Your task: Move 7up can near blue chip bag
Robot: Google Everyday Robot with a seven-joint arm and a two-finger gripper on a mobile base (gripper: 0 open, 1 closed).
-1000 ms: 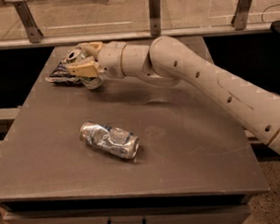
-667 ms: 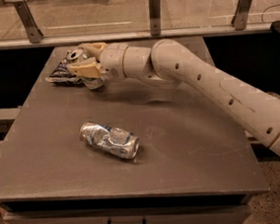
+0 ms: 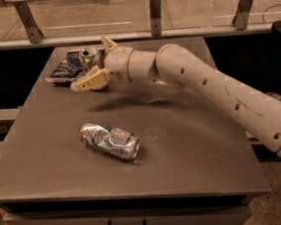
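Barely shifted since the earlier frames, the 7up can (image 3: 89,55) and claw (image 3: 91,64) are still seen right beside the bag. One blue chip bag (image 3: 65,68) is counted at the far left corner of the desk (image 3: 194,154). Just beside it the single 7up can is stood upright, long axis vertical, silver top turned upward. The claw is spread around it. One crushed can (image 3: 110,141) is laid mid-desk.
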